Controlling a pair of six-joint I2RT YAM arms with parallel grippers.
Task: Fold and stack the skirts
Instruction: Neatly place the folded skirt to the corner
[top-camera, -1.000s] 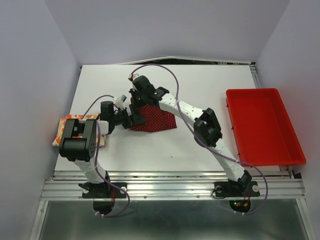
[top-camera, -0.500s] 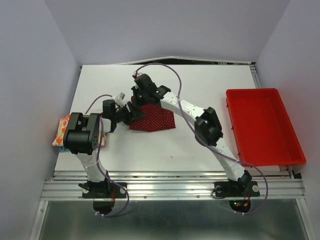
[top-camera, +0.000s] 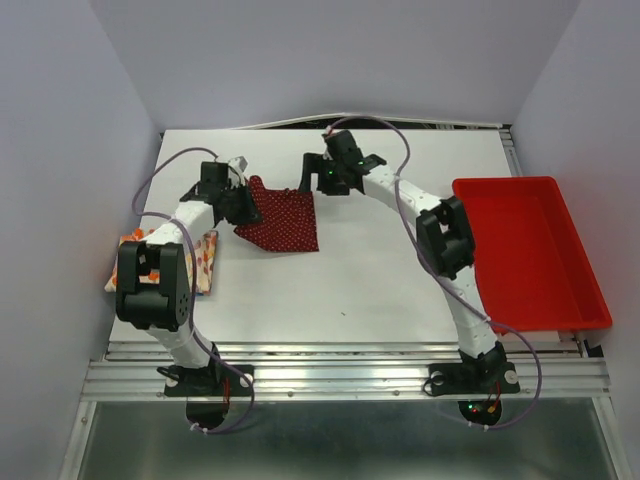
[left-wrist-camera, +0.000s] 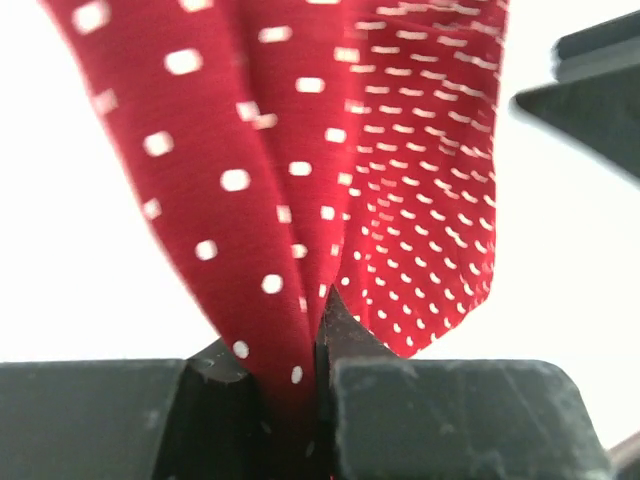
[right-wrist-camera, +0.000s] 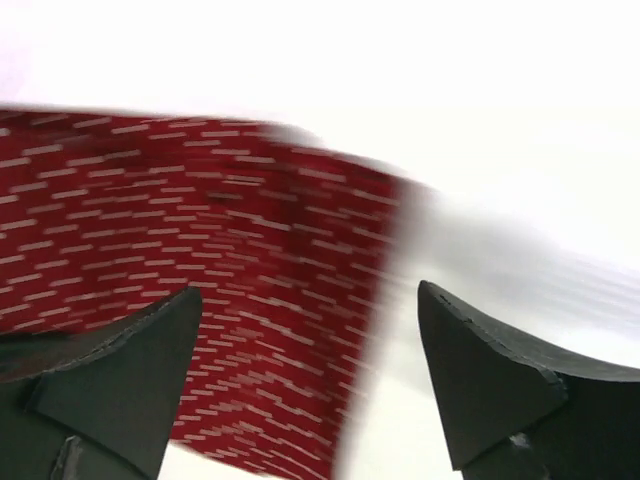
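On the white table (top-camera: 380, 290) the dark red skirt (top-camera: 285, 218) with tiny white dots lay left of centre toward the far side, partly spread, its lower corner pointing toward the near edge. The left gripper (top-camera: 244, 206) met the skirt's left edge, and the left wrist view showed this gripper (left-wrist-camera: 300, 365) pinched narrow on the dark red skirt (left-wrist-camera: 330, 150), a gathered fold of cloth running down between the two dark fingers (left-wrist-camera: 215, 365) and fanning out above them in soft pleats. The right gripper (top-camera: 308, 183) hovered at the skirt's far right corner, just beside the cloth. In the right wrist view the right gripper (right-wrist-camera: 308, 290) stood wide, nothing between its fingertips (right-wrist-camera: 150, 345), with the dotted cloth (right-wrist-camera: 150, 220) below and to the left of them and bare table to the right; that picture was streaked with motion blur, so it could not be told whether the fingers touched the fabric. The cream-white skirt (top-camera: 206, 262) with orange flowers lay folded at the table's left edge, partly hidden under the left arm and only a narrow gap from the red one. A red tray (top-camera: 575, 300) sat along the right side of the table, with nothing visible in it, well apart from both grippers.
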